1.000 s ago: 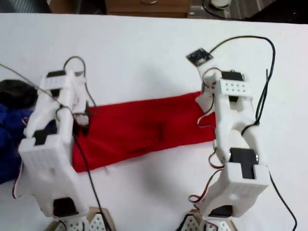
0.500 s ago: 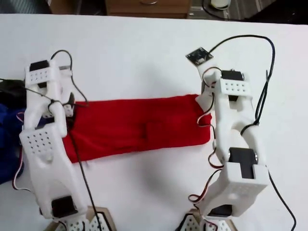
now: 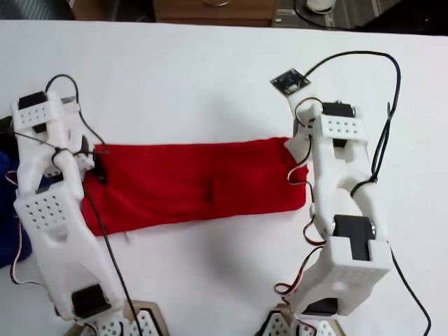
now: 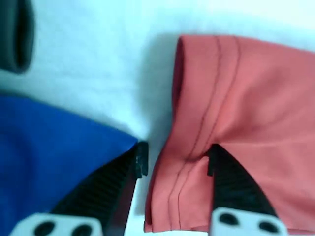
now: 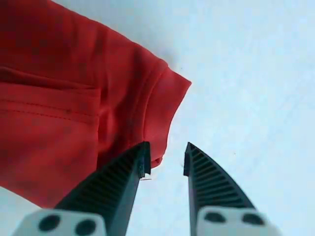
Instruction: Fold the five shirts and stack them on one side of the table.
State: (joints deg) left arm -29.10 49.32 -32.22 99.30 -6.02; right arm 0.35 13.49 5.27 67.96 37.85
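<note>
The left end effector [image 4: 177, 160] is open at medium width. One finger [image 4: 139, 160] rests on the white tabletop [image 3: 196, 84] and the other [image 4: 215, 158] lies on the red shirt [image 4: 246, 98], so the folded, stitched edge of the shirt is between them but is not clamped. Just beside this end effector lies a blue shirt [image 4: 49, 147], and further away a dark cloth [image 4: 15, 34] is cut off at the frame edge.

The right end effector [image 5: 166, 160] is open only narrowly. It stands at the opposite end of the red shirt [image 5: 59, 98], with one fingertip [image 5: 142, 160] at the hem corner and the other over bare tabletop.

In the high view the red shirt [image 3: 189, 182] lies flat as a long band. Its long axis runs across the tabletop from one arm to the other. Both arms cover its ends. The blue shirt [image 3: 7, 238] is mostly hidden behind the left arm. A small black board [image 3: 289, 82] with a cable is mounted on the right arm.
</note>
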